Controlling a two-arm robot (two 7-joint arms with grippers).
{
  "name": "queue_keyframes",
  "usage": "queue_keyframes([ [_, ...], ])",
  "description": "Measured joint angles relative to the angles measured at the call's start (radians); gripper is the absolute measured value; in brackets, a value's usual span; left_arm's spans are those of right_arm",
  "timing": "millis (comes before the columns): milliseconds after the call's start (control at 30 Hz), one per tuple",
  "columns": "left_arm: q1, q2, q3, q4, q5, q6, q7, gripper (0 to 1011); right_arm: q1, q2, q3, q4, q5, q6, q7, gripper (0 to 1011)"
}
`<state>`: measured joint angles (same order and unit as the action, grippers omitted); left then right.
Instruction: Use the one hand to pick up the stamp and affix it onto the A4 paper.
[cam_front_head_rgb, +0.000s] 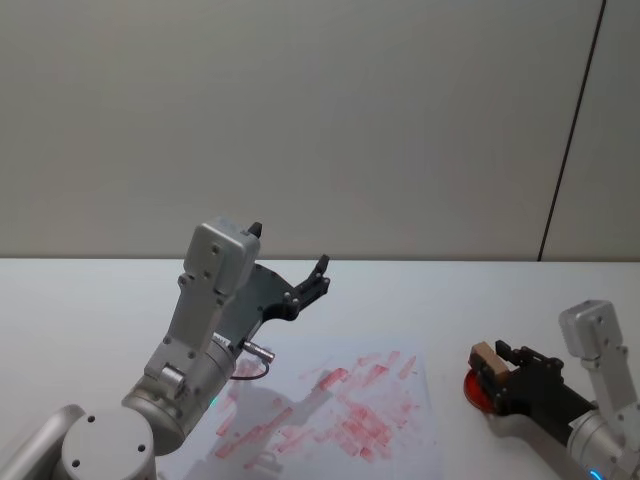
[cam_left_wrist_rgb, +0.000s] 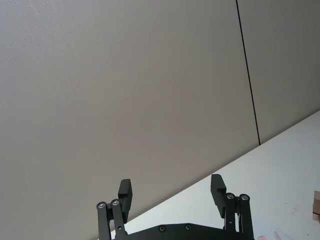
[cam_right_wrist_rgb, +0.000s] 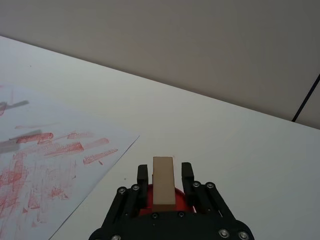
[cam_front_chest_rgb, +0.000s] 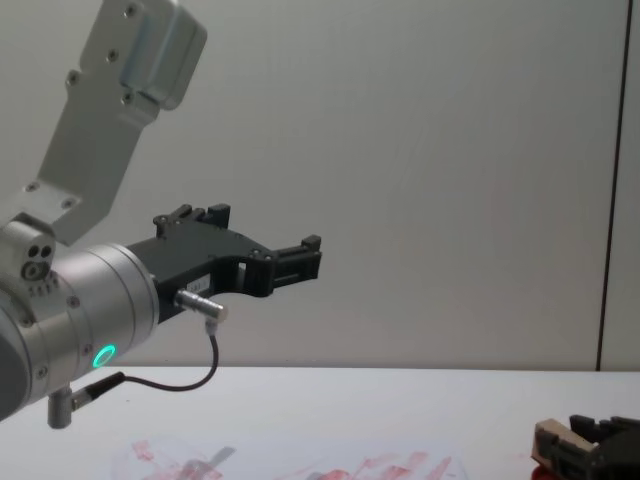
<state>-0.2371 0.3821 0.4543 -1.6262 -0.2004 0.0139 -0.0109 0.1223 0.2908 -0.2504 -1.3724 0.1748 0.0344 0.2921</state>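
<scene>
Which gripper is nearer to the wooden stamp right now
Right. The right gripper is opening around the stamp, above the red pad. The left gripper is raised, open, across the A4 paper.

Between the red pad (cam_front_head_rgb: 478, 392) under our right gripper (cam_front_head_rgb: 492, 362) and the paper (cam_front_head_rgb: 330, 420) we see bare tabletop (cam_front_head_rgb: 450, 330), nothing standing on it. The stamp (cam_front_head_rgb: 487, 357) sits loose between that gripper's fingers. Our left gripper (cam_front_head_rgb: 290, 265) hangs high above the paper's left part, fingers spread, leaving the sheet's right side open from above.
</scene>
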Motion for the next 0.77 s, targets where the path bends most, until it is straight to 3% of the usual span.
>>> queue_keyframes([
  [100, 0.0, 0.0, 0.0, 0.0, 0.0, 0.0, 0.0, 1002, 0.0, -0.001, -0.001, 0.001, -0.002, 0.001, 0.0, 424],
  [200, 0.0, 0.0, 0.0, 0.0, 0.0, 0.0, 0.0, 1002, 0.001, -0.001, -0.001, 0.001, -0.002, 0.002, 0.0, 567],
  [333, 0.0, 0.0, 0.0, 0.0, 0.0, 0.0, 0.0, 1002, 0.002, -0.001, 0.0, -0.001, -0.002, 0.002, -0.002, 645],
  [500, 0.0, 0.0, 0.0, 0.0, 0.0, 0.0, 0.0, 1003, 0.007, -0.002, 0.004, -0.023, 0.012, -0.004, -0.014, 841],
  [767, 0.0, 0.0, 0.0, 0.0, 0.0, 0.0, 0.0, 1003, 0.011, -0.005, 0.011, -0.064, 0.035, -0.014, -0.036, 1001],
])
